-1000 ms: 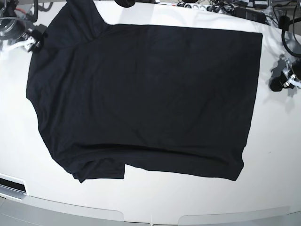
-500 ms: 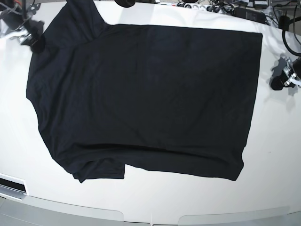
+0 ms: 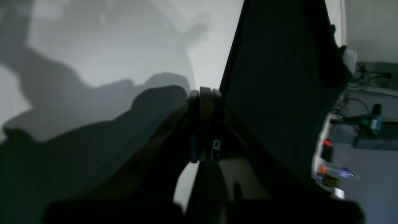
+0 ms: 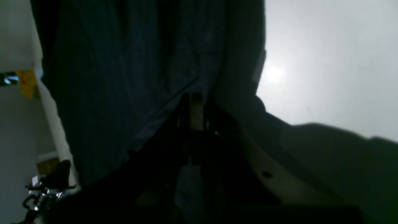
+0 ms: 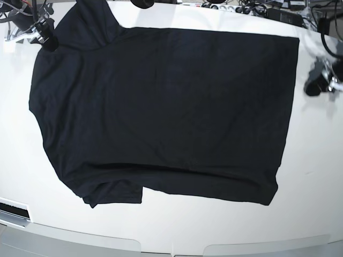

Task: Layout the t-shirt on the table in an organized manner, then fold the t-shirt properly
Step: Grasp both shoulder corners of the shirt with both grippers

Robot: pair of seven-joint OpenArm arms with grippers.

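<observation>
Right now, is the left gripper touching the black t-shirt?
Apart. The base view shows the left gripper over bare table, white showing between it and the t-shirt.

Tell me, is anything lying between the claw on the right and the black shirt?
No: the base view shows bare white table between the left gripper and the t-shirt.

Tangled black cables [image 5: 252, 9] along the far edge.
</observation>
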